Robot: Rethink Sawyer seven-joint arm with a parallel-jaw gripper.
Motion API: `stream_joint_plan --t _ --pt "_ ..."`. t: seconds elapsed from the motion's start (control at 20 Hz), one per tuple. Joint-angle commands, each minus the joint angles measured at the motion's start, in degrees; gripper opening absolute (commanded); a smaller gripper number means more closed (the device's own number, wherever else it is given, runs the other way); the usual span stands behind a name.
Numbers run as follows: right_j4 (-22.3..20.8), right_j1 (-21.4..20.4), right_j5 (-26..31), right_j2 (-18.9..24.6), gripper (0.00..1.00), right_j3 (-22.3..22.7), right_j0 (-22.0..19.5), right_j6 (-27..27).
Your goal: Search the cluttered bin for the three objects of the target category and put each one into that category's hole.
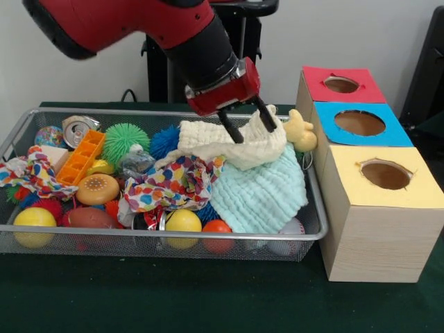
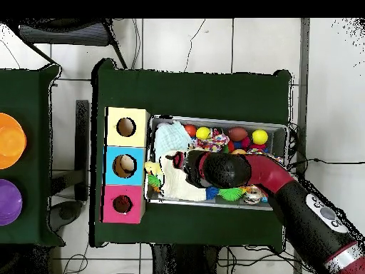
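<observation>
Above the wire bin [image 1: 14, 142], the end effector [image 1: 251, 123] is open around a raised fold of the cream cloth [image 1: 229, 144].

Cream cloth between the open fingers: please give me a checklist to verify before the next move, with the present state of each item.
1. Gripper shut on the cream cloth: not ok, the open fingers only straddle its raised fold.
2. Cloth fully clear of the wire bin: not ok, its lower part lies on the mint cloth.
3. Nothing else lifted along: ok, the gripper is open; the yellow plush toy sits against the cloth.
4. Three box holes unobstructed: ok for the blue box and yellow box holes; the red box hole too.
5. Arm clear of the boxes: ok.
</observation>
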Motion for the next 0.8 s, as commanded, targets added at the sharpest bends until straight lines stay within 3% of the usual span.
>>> stream_joint_plan --t 0.05,0.35,0.5,0.65,0.8 --pt "-6.02 -16.12 -8.82 -6.60 1.00 -1.18 3.74 7.77" --pt "-4.54 -22.11 -15.17 -9.80 1.00 3.17 6.20 10.38" --pt "-1.45 -25.96 -12.21 -12.79 1.00 6.37 7.99 11.74" --pt "6.03 -29.90 -2.46 -18.37 1.00 11.90 11.48 16.43" --pt "10.65 -31.49 -4.48 -19.66 1.00 16.30 12.74 18.25"
